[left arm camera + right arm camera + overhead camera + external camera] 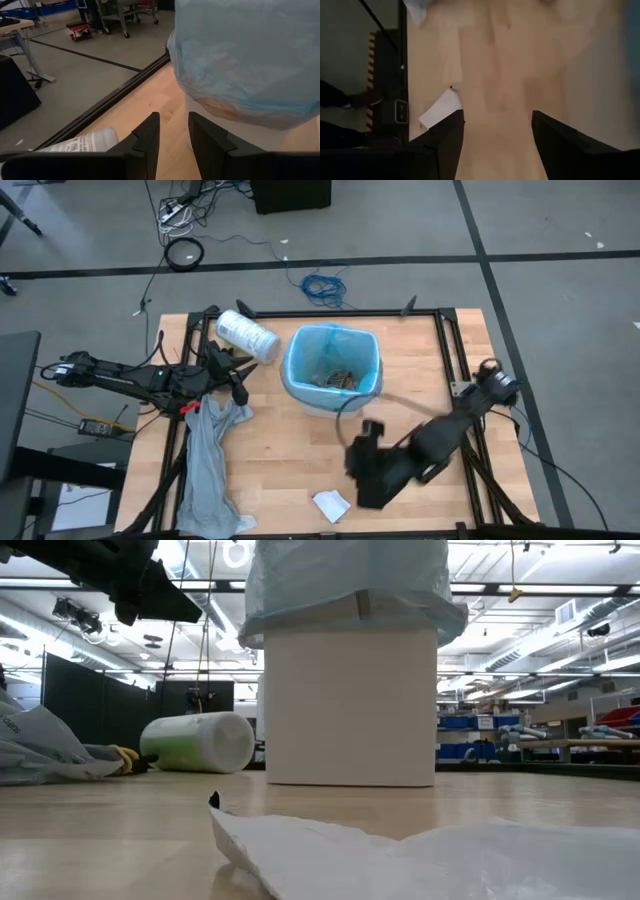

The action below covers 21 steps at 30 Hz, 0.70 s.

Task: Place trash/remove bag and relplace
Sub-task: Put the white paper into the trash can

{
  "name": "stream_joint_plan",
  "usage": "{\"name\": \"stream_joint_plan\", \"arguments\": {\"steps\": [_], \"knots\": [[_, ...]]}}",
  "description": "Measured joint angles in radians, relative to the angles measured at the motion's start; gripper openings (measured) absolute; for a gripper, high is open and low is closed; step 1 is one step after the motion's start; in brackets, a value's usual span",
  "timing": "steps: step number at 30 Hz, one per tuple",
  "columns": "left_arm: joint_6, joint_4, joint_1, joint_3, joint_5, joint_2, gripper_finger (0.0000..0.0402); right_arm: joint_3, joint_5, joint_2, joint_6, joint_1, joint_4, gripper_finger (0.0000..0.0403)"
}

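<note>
Judging by the empty, parted right gripper [352, 472], trash collection is in hand; the white paper scrap [331, 505] must be grasped and carried to the blue-lined bin [332, 367], while the left gripper [238, 383] waits narrowly parted and empty.

- I count two arms over the table [300, 470], so two grippers: the left gripper [238, 385] and the right gripper [358, 465].
- One white bin [350, 705] up here, and one light-blue bag [300, 345] lining it.
- One white roll with print [247, 335] on its side.
- One limp grey sheet [210, 465], as far as I can see.
- Loose on the wood, one white paper scrap [331, 504].
- Scraps inside the bin [335, 378]: a few, I can't count them.
</note>
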Motion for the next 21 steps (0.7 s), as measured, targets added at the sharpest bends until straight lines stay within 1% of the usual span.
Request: {"name": "stream_joint_plan", "arguments": {"steps": [5,9,13,16,17,21], "knots": [[0.000,-0.001,0.000,0.000,0.058,0.000,0.0113,0.000,-0.045,0.154,0.063,0.017,0.080,0.0241],[0.000,-0.003,0.000,0.000,0.099,0.000,0.0113,-0.001,-0.067,0.246,0.017,0.021,0.217,0.0267],[0.013,-0.005,0.000,0.000,0.121,0.000,0.0113,-0.001,-0.068,0.267,-0.060,0.004,0.390,0.0287],[0.025,-0.006,0.000,0.000,0.131,0.000,0.0113,0.002,-0.066,0.282,-0.098,-0.013,0.416,0.0291],[0.025,-0.006,-0.001,0.000,0.132,0.000,0.0113,0.000,-0.066,0.289,-0.098,-0.017,0.397,0.0291],[0.026,-0.012,-0.002,0.000,0.155,0.000,0.0113,-0.001,-0.077,0.356,-0.039,-0.030,0.377,0.0284]]}}
